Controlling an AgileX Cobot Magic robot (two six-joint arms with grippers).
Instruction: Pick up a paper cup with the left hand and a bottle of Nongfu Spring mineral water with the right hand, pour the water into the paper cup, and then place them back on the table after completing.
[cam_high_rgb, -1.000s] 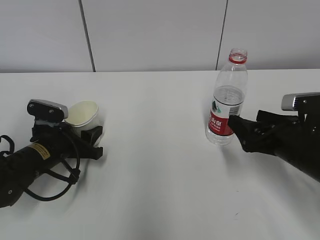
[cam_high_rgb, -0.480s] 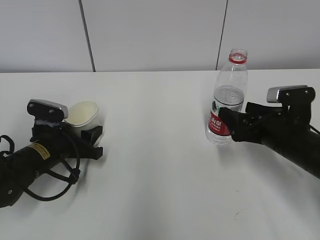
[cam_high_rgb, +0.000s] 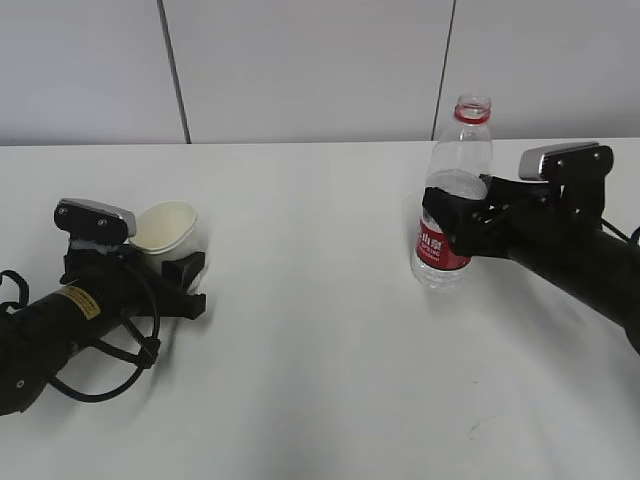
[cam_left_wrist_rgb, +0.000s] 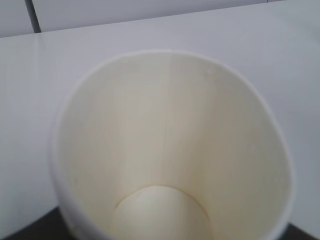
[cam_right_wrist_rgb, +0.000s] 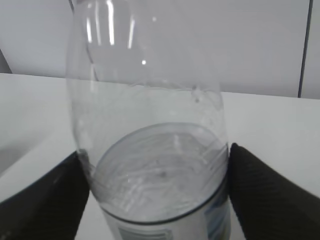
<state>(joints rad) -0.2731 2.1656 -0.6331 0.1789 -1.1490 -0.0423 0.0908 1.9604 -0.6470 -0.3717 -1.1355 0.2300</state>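
Left pincer (cam_high_rgb: 185, 285) positioned low on the white table (cam_high_rgb: 320, 380), fingers set around the base of the paper cup (cam_high_rgb: 166, 232); whether pressed against the cup wall could not be told. Cup seen upright and empty (cam_left_wrist_rgb: 170, 150) in the left wrist view. Right pincer (cam_high_rgb: 450, 225) placed around the mineral water bottle (cam_high_rgb: 452, 200) at label height, one dark finger (cam_right_wrist_rgb: 265, 195) at each side, touching the bottle wall. Bottle upright on the table at right, uncapped, with a red neck ring. Water (cam_right_wrist_rgb: 160, 170) filling the lower part.
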